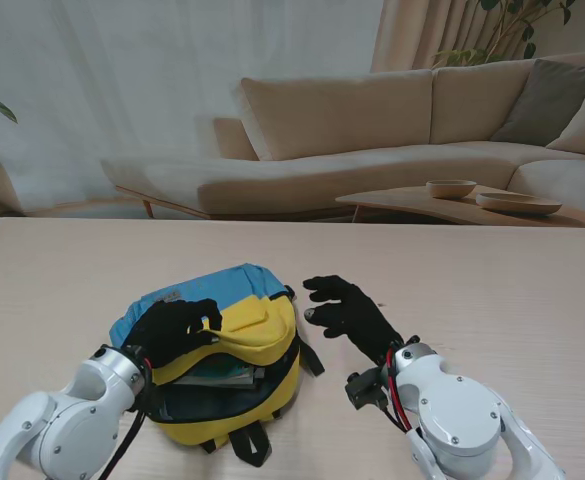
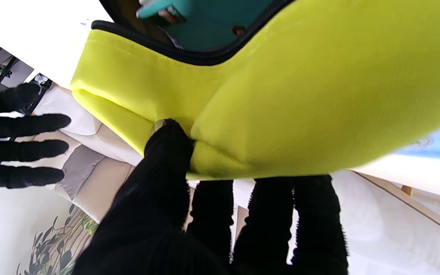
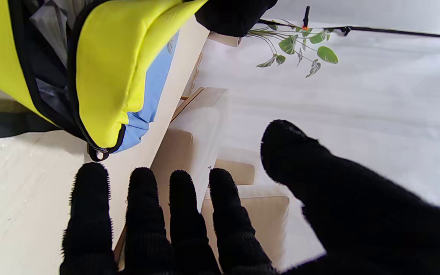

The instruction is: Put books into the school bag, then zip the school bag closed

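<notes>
A pale, wood-grained worktop (image 1: 492,270) carries one thing: a yellow and blue school bag (image 1: 257,330), lying left of centre, nearer to me. Dark straps (image 1: 247,447) trail from it, seemingly resting on the surface.

The left arm rose from the near-left corner, forearm angled toward the centre. The left hand (image 1: 175,330) was gloved in black, its thumb (image 2: 168,147) pressed against yellow fabric and the other fingers curled behind it, pinching the fabric. The right arm rose from the near-right corner. The right hand (image 1: 350,313), also black-gloved, held nothing; its fingers (image 3: 143,206) were extended and spread, the thumb apart, pointing left.
</notes>
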